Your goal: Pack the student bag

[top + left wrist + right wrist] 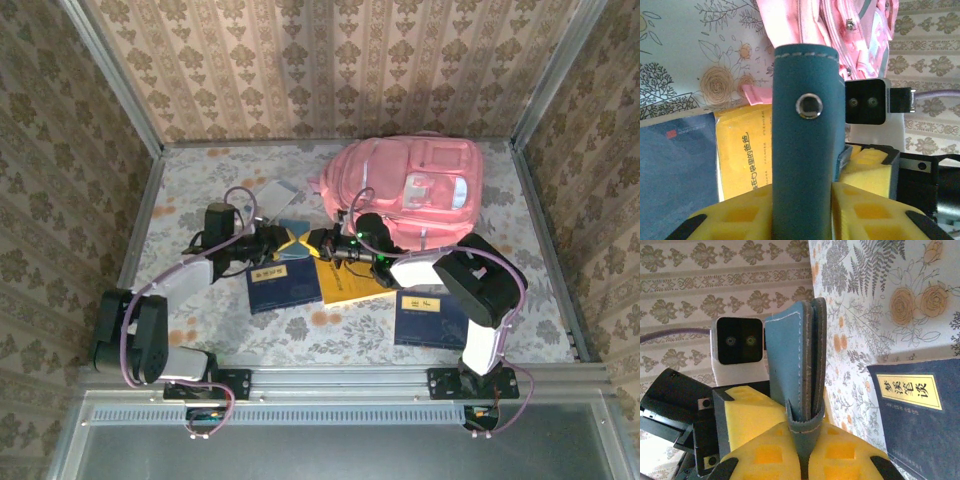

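The student bag point(410, 190), a big pink backpack, lies at the back right of the table; its straps and buckle show in the left wrist view point(840, 30). In front of it both grippers meet over the books. A teal leather pouch point(808, 145) with a metal snap stands between the yellow pads of my left gripper point(801, 192), which is closing on it. My right gripper point(807, 432) is shut on the same pouch's point(797, 365) folded edge from the opposite side. From above, the pouch point(293, 230) sits between the left gripper point(283, 243) and the right gripper point(316, 240).
A dark blue book point(283, 283) and a yellow book point(345, 282) lie under the grippers. Another dark blue book point(430, 318) with a yellow label lies at the front right. A small white and blue item point(275, 193) lies left of the bag. Patterned walls enclose the table.
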Controlling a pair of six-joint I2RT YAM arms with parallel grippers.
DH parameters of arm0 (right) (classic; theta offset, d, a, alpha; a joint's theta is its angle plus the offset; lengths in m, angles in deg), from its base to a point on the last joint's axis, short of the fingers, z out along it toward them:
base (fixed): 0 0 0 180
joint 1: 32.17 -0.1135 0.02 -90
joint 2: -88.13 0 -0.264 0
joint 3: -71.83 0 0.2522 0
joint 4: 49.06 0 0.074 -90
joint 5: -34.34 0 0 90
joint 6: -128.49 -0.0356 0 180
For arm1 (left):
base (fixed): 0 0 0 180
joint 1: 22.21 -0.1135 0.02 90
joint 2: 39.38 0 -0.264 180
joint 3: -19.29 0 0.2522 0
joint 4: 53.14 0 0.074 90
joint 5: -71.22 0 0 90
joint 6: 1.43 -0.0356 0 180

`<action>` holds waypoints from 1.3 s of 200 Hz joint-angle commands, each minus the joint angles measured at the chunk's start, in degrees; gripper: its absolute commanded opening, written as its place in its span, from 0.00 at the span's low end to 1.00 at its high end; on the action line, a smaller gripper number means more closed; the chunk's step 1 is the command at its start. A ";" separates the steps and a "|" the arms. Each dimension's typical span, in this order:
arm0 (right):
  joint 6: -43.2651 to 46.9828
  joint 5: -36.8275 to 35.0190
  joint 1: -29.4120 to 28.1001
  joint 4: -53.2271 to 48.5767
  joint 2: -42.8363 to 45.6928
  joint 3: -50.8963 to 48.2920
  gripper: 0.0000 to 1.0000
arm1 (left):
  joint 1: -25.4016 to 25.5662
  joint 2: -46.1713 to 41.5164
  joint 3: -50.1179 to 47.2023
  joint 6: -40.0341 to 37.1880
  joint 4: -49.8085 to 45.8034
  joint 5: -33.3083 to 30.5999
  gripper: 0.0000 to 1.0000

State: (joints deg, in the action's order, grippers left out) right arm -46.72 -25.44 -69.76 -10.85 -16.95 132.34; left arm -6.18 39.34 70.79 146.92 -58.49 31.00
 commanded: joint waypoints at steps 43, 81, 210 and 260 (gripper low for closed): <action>12.11 -1.10 -0.04 -13.55 6.69 2.17 0.52 | -2.39 -2.31 -0.75 1.67 3.52 1.46 0.11; 35.37 -12.58 3.10 -48.87 17.05 10.92 0.59 | -8.42 -7.17 5.59 -8.64 -12.61 0.06 0.09; 55.80 -28.20 16.17 -85.38 -11.32 59.65 0.52 | -10.72 -9.45 10.02 -18.91 -16.83 -1.88 0.02; 56.58 -30.31 17.74 -87.45 -16.48 65.01 0.52 | -9.36 -10.25 9.64 -19.59 -16.84 -1.61 0.00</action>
State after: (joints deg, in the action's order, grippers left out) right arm 8.40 -53.53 -52.66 -94.87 -31.74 194.72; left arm -16.12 31.06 80.69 129.21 -77.05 27.94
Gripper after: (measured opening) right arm 0.524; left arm 0.156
